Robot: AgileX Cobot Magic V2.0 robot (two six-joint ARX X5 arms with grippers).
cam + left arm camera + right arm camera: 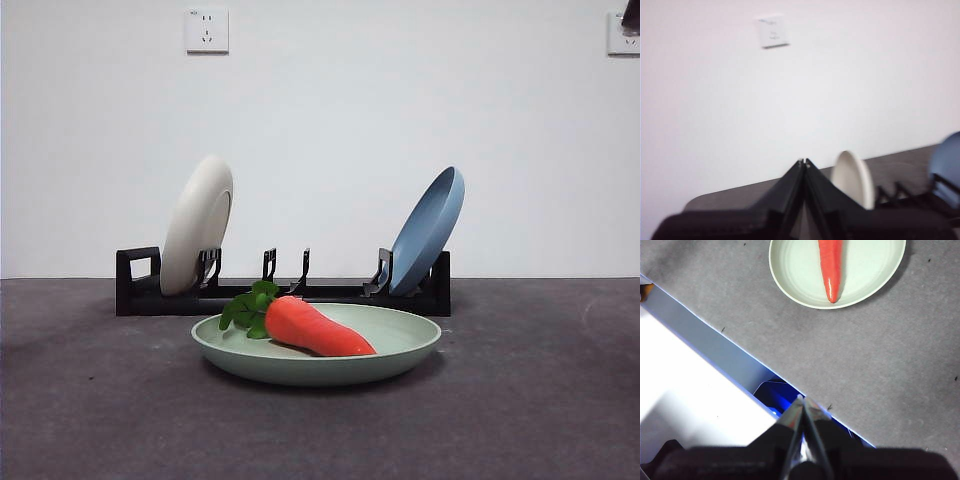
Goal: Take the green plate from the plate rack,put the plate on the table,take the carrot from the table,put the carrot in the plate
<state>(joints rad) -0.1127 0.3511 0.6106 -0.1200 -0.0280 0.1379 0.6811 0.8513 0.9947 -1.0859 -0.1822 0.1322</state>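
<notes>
Carrot (pixel 318 328) lies inside green plate (pixel 400 348), off its rim; left end effector (pixel 804 162) and right end effector (pixel 802 399) closed, empty.

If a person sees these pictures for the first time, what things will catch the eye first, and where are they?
First comes the carrot, bright orange-red, lying inside the green plate flat on the table in front of the plate rack. Next come the two plates leaning in the rack: the cream-white plate near its loop end and the blue plate at the other end. Both hands are shut and away from the plate.
</notes>
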